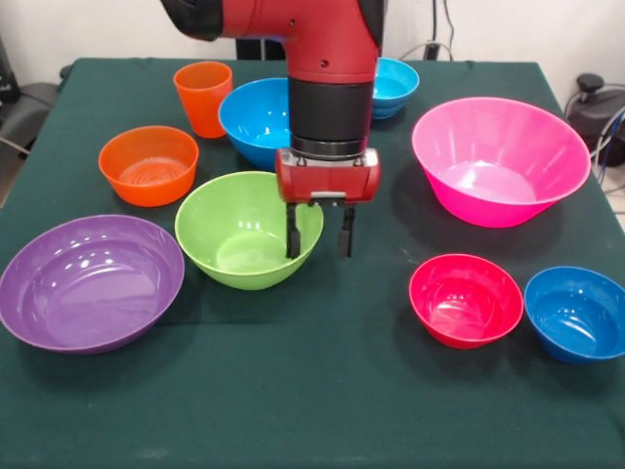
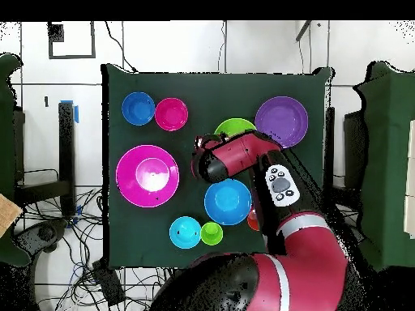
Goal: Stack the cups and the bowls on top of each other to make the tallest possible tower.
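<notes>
My gripper [image 1: 318, 236] hangs open and empty over the right rim of the lime green bowl [image 1: 244, 234] [image 2: 235, 127]. Left of it lie the purple bowl [image 1: 88, 283] [image 2: 281, 121] and the orange bowl [image 1: 148, 164]. Behind stand the orange cup [image 1: 203, 98], the large blue bowl [image 1: 256, 119] [image 2: 228, 202] and a small blue bowl [image 1: 398, 83] [image 2: 185, 232]. To the right are the pink bowl [image 1: 500, 161] [image 2: 147, 176], the red bowl [image 1: 465, 300] [image 2: 171, 114] and another small blue bowl [image 1: 576, 313] [image 2: 139, 108]. The light green cup [image 2: 211, 233] shows only from overhead. Each stands alone.
A dark green cloth [image 1: 312, 410] covers the table, with bare cloth along the front edge and between the green and red bowls. In the overhead view the arm [image 2: 243, 154] hides the orange bowl. Cables and equipment lie off the table's edges.
</notes>
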You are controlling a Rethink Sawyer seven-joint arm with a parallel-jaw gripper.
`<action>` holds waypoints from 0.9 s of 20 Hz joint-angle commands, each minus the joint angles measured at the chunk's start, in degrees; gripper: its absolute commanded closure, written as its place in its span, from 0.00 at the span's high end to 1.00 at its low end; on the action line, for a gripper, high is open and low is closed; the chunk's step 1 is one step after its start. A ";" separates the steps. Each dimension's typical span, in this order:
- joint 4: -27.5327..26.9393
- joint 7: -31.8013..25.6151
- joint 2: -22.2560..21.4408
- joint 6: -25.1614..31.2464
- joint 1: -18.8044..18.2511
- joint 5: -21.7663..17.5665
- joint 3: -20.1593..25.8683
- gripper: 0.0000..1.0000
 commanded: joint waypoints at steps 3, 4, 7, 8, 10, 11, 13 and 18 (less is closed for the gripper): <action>-3.03 -5.81 3.39 -3.83 2.05 -7.06 0.51 1.00; -2.98 -5.54 2.97 -3.45 2.41 -7.05 0.20 1.00; -3.21 -5.28 2.22 -2.72 3.47 -7.11 -0.66 1.00; -3.39 -5.37 2.18 -2.30 3.71 -7.03 -0.72 1.00; -3.75 -5.55 2.10 -1.47 4.18 -6.85 -0.83 0.00; -3.84 -5.17 2.11 -1.22 4.32 -6.51 -1.01 0.00; -3.88 -5.63 2.19 -0.68 4.09 -6.04 -0.64 0.00; -3.85 -6.36 1.97 0.49 4.32 -5.40 -0.58 0.00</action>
